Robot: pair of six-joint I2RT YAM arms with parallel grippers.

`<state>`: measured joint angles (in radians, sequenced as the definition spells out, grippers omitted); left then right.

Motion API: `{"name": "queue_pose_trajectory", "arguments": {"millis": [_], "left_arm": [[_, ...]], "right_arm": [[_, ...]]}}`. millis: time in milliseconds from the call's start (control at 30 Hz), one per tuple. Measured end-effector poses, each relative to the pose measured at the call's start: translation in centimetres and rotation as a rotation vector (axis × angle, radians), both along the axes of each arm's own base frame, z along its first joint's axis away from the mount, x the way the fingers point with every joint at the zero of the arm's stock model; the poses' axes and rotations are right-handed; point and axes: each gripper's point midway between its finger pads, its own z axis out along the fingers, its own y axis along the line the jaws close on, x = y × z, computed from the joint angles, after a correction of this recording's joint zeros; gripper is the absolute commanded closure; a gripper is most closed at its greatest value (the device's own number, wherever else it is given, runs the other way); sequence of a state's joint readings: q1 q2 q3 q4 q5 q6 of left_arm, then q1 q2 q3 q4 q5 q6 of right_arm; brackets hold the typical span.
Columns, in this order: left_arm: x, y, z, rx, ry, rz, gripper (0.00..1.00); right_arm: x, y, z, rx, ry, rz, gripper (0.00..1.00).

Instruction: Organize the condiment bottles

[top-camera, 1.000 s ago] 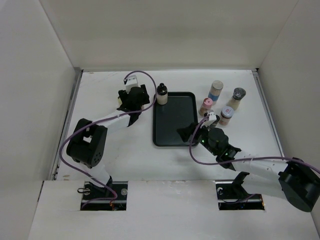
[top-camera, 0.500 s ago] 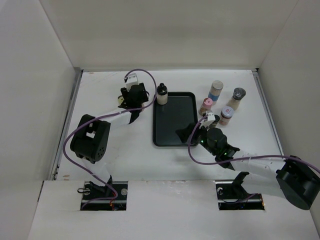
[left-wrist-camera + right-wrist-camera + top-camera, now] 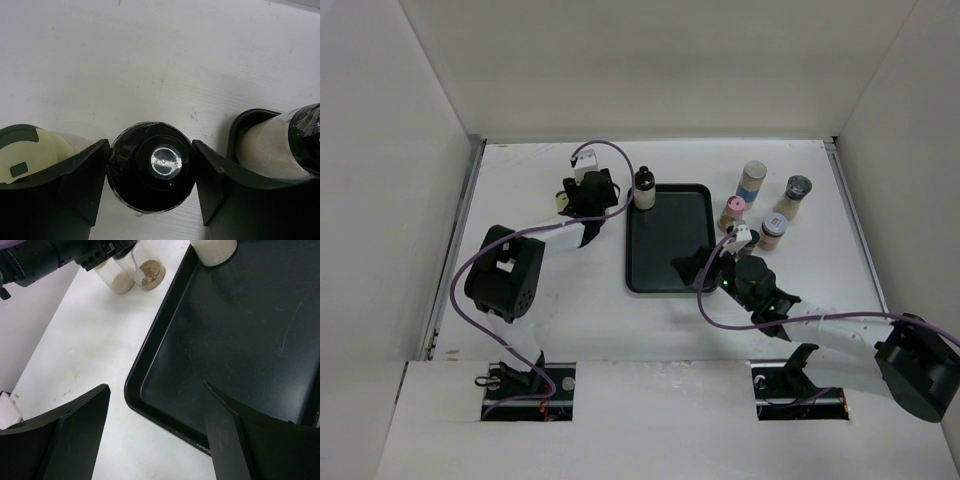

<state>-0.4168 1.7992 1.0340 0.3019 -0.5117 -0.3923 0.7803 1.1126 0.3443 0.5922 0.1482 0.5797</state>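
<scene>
Left fingers have closed on a black-capped bottle standing on the surface left of the tray; lift likely next. Right fingers have widened, empty, over the tray.

Robotics lab test cell, plain white panel walls, white table, cabled robot arms bolted at edge

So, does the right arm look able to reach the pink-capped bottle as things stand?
Probably yes: the right claw hangs open over the tray, and the pink-capped bottle stands just beyond its right side, nothing between.
</scene>
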Motion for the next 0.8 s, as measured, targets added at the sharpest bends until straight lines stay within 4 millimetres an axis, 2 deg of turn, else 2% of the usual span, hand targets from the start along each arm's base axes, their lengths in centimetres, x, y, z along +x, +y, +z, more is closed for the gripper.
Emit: {"name": "queue_pose_trajectory", "arguments": {"millis": [67,167,233,300,400,500,567,600,700,800], "left_arm": [[0.0,0.0,0.0,0.000,0.001,0.000,0.60],[-0.5,-0.2,0.4,0.004,0.009,-0.007,0.63],[-1.1,-0.5,1.5,0.005,0.004,-0.016,0.63],[-2.0,-1.2,3.8,-0.007,-0.029,-0.037,0.64],[-3.9,-2.6,8.7,-0.049,-0.125,-0.074,0.65],[-5.9,-4.5,13.3,-0.102,-0.223,-0.120,0.65],[-6.8,-6.0,14.7,-0.124,-0.254,-0.153,0.65],[-7.2,-7.0,14.9,-0.129,-0.258,-0.171,0.65],[-7.6,-11.2,13.5,-0.117,-0.220,-0.251,0.65],[-7.2,-15.9,11.2,-0.101,-0.167,-0.335,0.65]], "right_arm": [[0.0,0.0,0.2,0.004,-0.004,0.000,0.22],[-0.1,-0.1,0.8,0.017,-0.018,0.000,0.24],[-0.1,-0.1,1.3,0.027,-0.027,0.000,0.25],[-0.1,-0.1,1.7,0.036,-0.036,-0.001,0.24],[-0.3,-0.7,2.4,0.057,-0.059,-0.018,0.23],[0.2,-2.3,2.9,0.081,-0.073,-0.083,0.24],[0.9,-4.1,3.0,0.095,-0.073,-0.157,0.30],[1.3,-5.2,3.0,0.102,-0.071,-0.202,0.38],[2.2,-7.9,3.3,0.128,-0.078,-0.307,0.62],[2.0,-9.4,4.0,0.160,-0.098,-0.353,0.68]]}}
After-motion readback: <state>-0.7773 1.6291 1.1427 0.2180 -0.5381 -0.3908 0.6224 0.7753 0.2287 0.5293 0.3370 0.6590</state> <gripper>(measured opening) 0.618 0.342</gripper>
